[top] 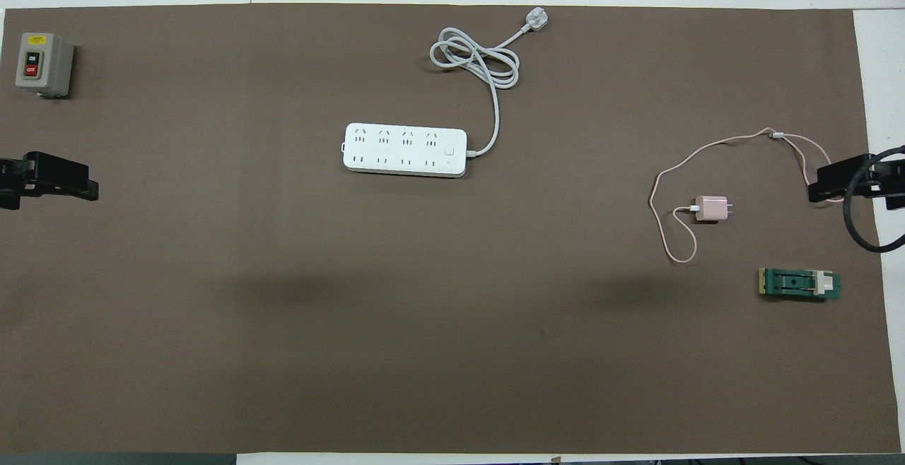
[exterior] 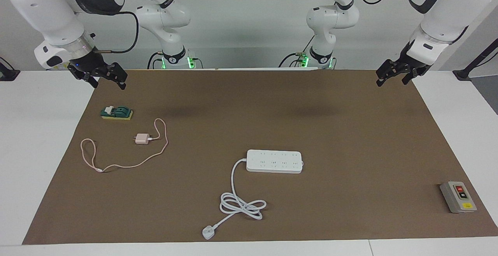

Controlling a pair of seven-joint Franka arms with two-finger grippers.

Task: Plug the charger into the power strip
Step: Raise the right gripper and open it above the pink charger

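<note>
Here, nothing gripped yet: right end effector point(exterior: 103, 78) raised over the desk point(exterior: 350, 131) edge at the right arm's end, fingers parted and empty; left end effector point(exterior: 393, 76) likewise raised over the left arm's end, waiting, fingers parted and empty too. Nearest the robots, a green-and-yellow block point(exterior: 116, 113), to be left alone. A little farther out, the charger point(exterior: 141, 139), lying flat near the right arm's end, prongs aimed toward that end, cable point(exterior: 128, 165) leaving the face turned toward the power strip and looping away in a wide curl. Best picked by the right end effector, descending squarely onto the cube's flat sides, clear of prongs and cable root, then turned prongs-down. Farther still, mid-desk, the power strip point(exterior: 274, 161), sockets up, long axis running along the desk from one arm's end toward the other, thick cord point(exterior: 237, 201) leaving the end toward the right arm. Worth steadying with the left end effector during insertion. Farthest, a grey button box point(exterior: 458, 197), irrelevant.
</note>
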